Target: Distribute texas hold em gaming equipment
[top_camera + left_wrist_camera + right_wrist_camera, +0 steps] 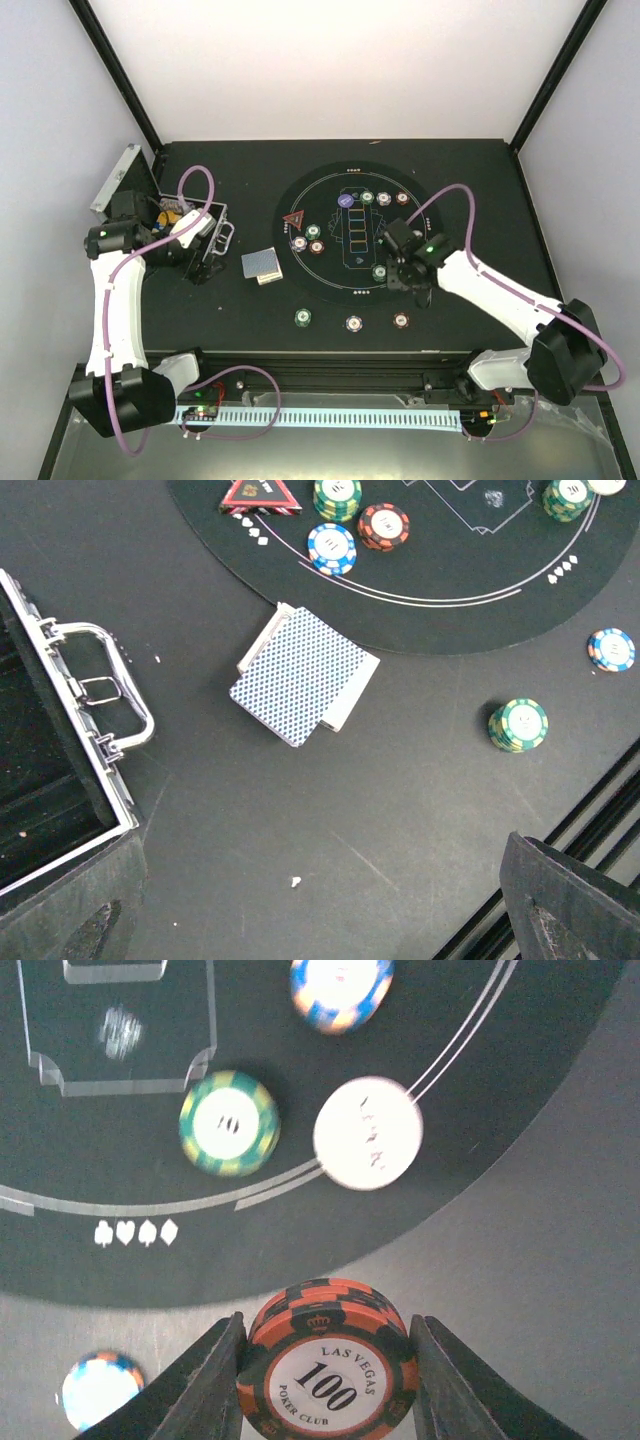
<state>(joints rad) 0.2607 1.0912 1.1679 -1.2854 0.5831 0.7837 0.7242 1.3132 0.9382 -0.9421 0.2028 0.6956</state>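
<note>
My right gripper (pixel 328 1380) is shut on a short stack of red-and-black poker chips (pixel 330 1355) marked 100, just outside the rim of the round mat (pixel 300 1250). Beyond it on the mat lie a green chip (pixel 229 1123), a white button (pixel 368 1133) and a blue-orange chip (pixel 342 990). From above, the right gripper (pixel 405 272) is at the mat's lower right. My left gripper (pixel 203 262) hangs open and empty beside the case (pixel 190 225). The blue-backed playing cards (pixel 300 675) lie between the case and the mat. A red triangle marker (pixel 293 220) sits on the mat's left side.
The open silver case (pixel 70 740) with its handle stands at the left. Three chip piles (pixel 302 318) (pixel 354 323) (pixel 401 320) line the table's near side. A purple button (pixel 345 201) and more chips (pixel 384 198) rest on the mat's far side. A black rail (pixel 560 830) runs along the near edge.
</note>
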